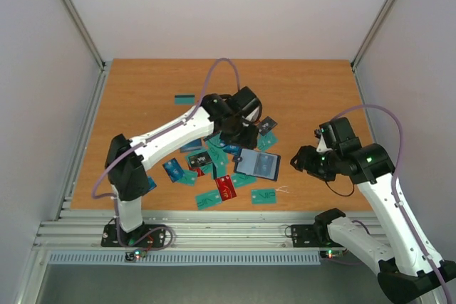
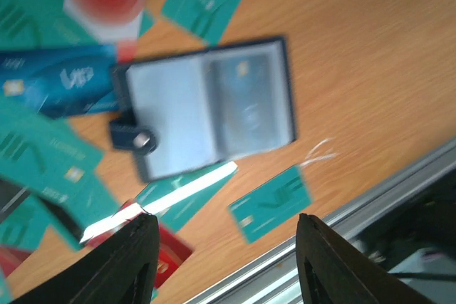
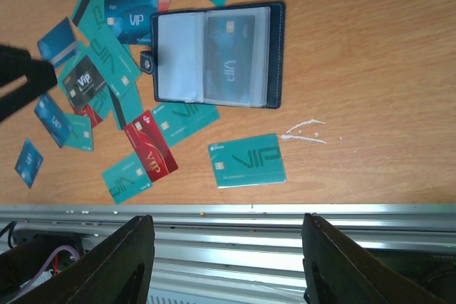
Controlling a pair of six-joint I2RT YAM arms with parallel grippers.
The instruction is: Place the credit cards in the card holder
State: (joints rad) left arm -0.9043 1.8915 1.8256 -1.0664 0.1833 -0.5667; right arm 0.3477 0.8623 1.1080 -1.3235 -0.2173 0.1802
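Note:
The card holder (image 1: 256,164) lies open on the wooden table, its clasp tab (image 3: 147,64) pointing toward the card pile. A blue VIP card (image 3: 229,62) sits in one clear pocket of the card holder (image 3: 271,55). Several teal, blue, red and black credit cards (image 1: 214,169) are scattered left of it. One teal card (image 3: 249,160) and a red card (image 3: 151,151) lie near the front edge. My left gripper (image 1: 239,139) hovers above the card holder (image 2: 206,108), open and empty. My right gripper (image 1: 296,161) hangs to the holder's right, open and empty.
An aluminium rail (image 3: 249,233) runs along the table's near edge. A white smear (image 3: 306,132) marks the wood beside the lone teal card. Another teal card (image 1: 185,98) lies apart toward the back. Grey walls enclose the table on three sides.

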